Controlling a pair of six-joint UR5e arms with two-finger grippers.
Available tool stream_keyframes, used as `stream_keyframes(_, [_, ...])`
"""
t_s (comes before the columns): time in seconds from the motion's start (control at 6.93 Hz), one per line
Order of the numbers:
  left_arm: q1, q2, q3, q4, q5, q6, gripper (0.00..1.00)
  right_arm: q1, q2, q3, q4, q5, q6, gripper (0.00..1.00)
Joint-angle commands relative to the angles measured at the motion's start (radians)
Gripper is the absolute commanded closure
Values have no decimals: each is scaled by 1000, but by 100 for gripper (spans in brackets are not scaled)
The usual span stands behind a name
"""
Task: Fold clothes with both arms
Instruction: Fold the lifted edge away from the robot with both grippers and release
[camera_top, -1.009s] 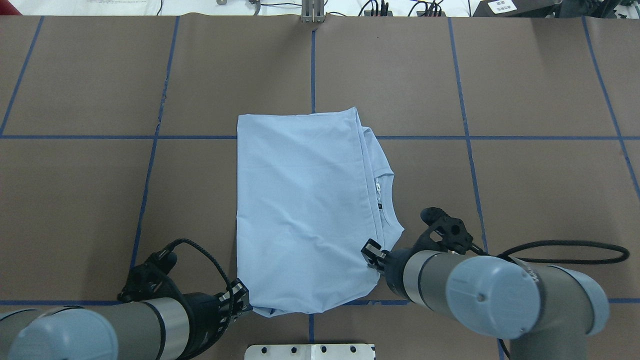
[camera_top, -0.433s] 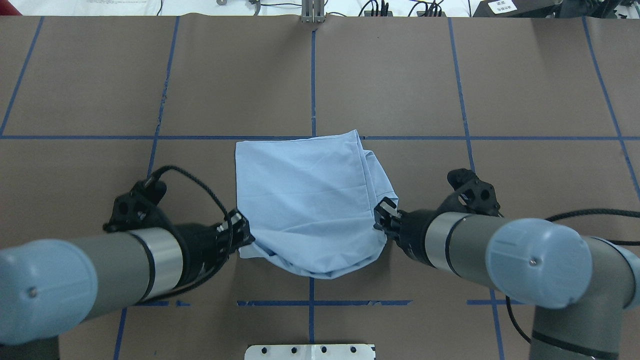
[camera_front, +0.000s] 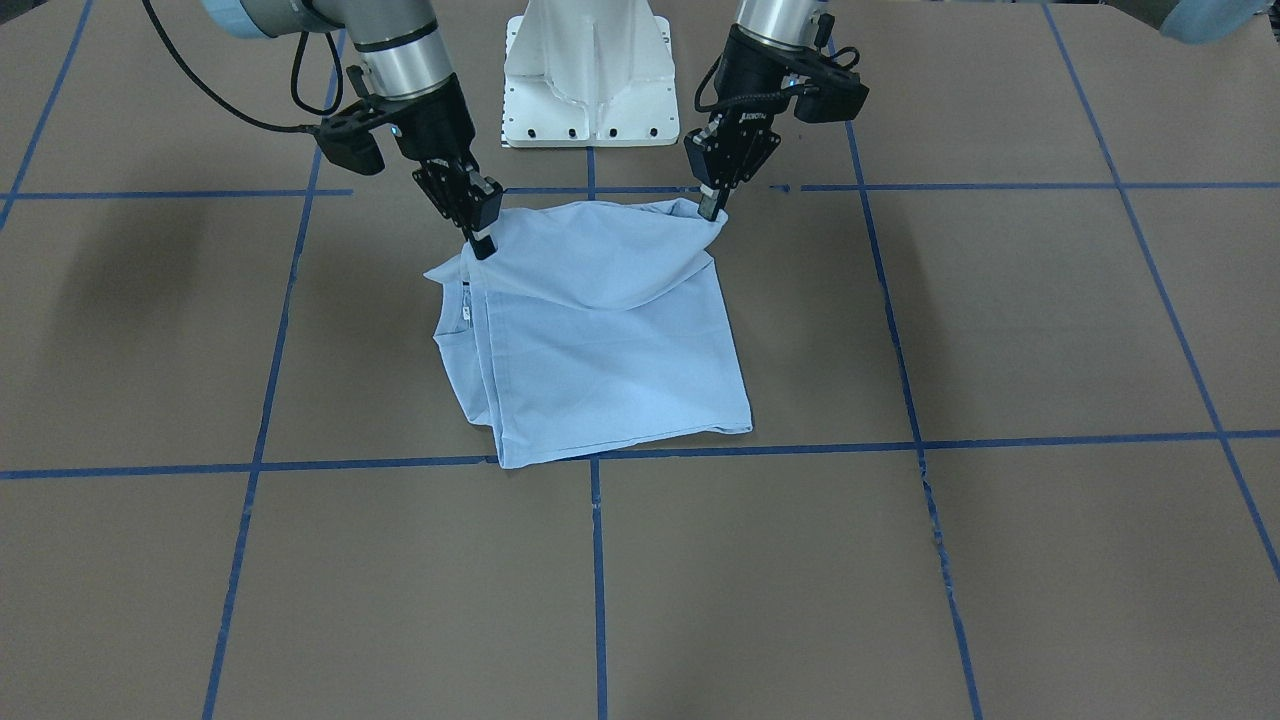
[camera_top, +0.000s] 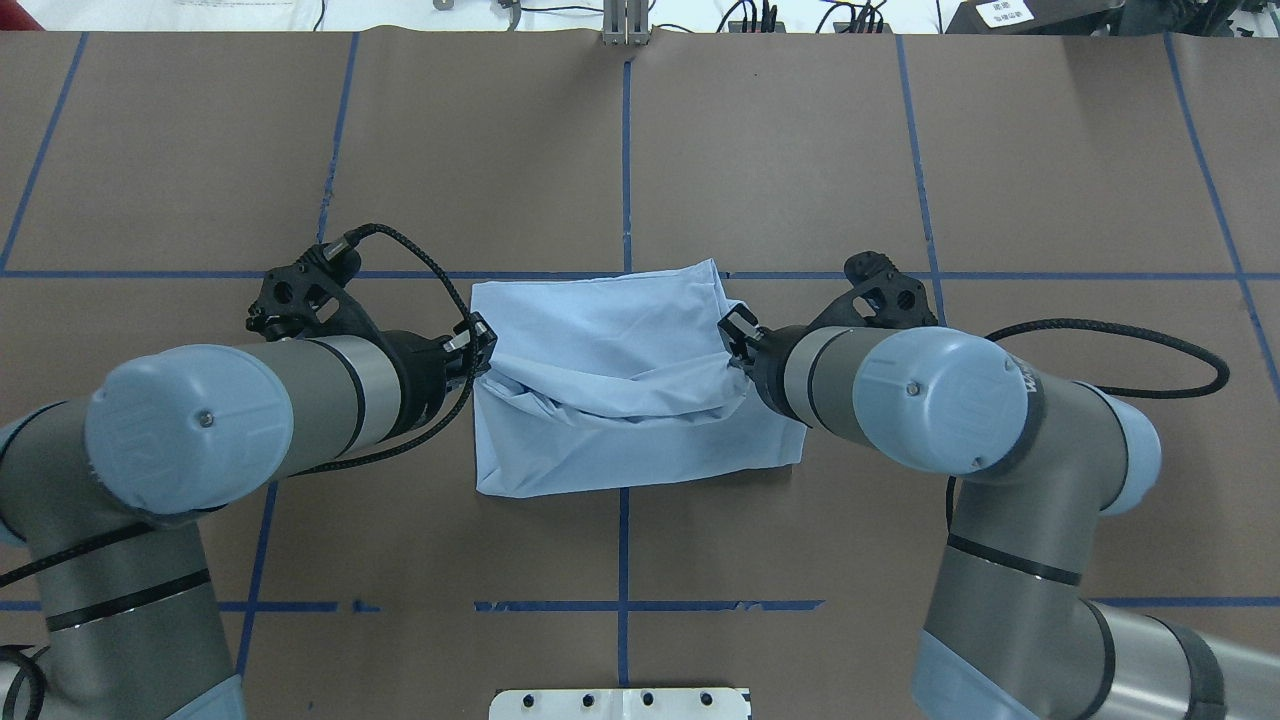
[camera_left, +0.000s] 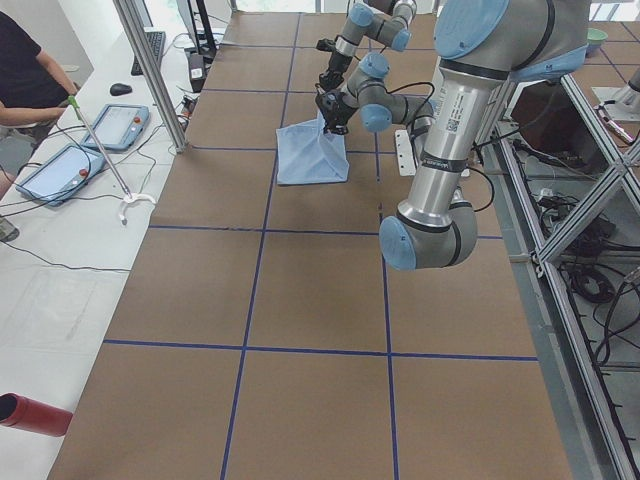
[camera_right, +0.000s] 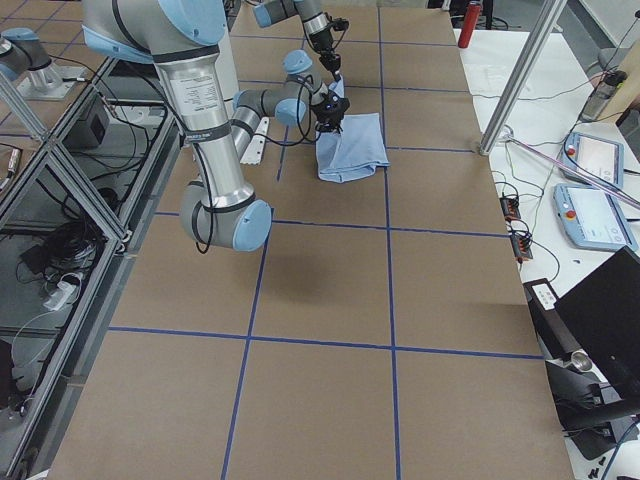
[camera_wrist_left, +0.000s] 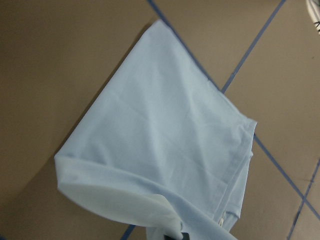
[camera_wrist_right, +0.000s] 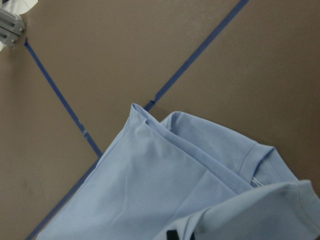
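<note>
The light blue T-shirt (camera_top: 620, 440) lies folded at the table's middle, its collar (camera_front: 465, 300) on the robot's right side. My left gripper (camera_top: 487, 352) is shut on the shirt's near left corner, and my right gripper (camera_top: 737, 345) is shut on its near right corner. Both hold that edge lifted above the table, and the cloth sags between them over the lower layer. In the front-facing view the left gripper (camera_front: 710, 208) is on the right and the right gripper (camera_front: 483, 245) on the left. The wrist views show the lifted cloth (camera_wrist_left: 165, 140) and the rest of the shirt on the taped table below. The chest print is hidden.
The white pedestal base (camera_front: 590, 80) stands at the robot's edge of the table. Blue tape lines (camera_top: 625, 140) grid the brown table. Cables and a metal bracket (camera_top: 625, 20) line the far edge. A seated person (camera_left: 30, 80) and tablets are beside the table.
Both grippers have moved away from the robot, lifting the shirt's near edge and carrying it over toward the far edge. The visible cloth is shorter front to back.
</note>
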Motion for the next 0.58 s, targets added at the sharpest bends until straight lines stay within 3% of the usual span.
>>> stream_keyframes(0.0, [-39,-6,71,-31,1,81,100,64,65,-116,6,57,-21,100])
stream_keyframes(0.14, [-75,-21,136,-67,1,112,100,76,112,-188,13,66,-23,100])
stream_keyframes(0.29, [-117,-55,243,-171,1,150,100,104,141,-287,117,82,-22,100])
stream_keyframes(0.43, [-165,-78,358,-264,0,200,100,162,178,-428,239,162,-32,100])
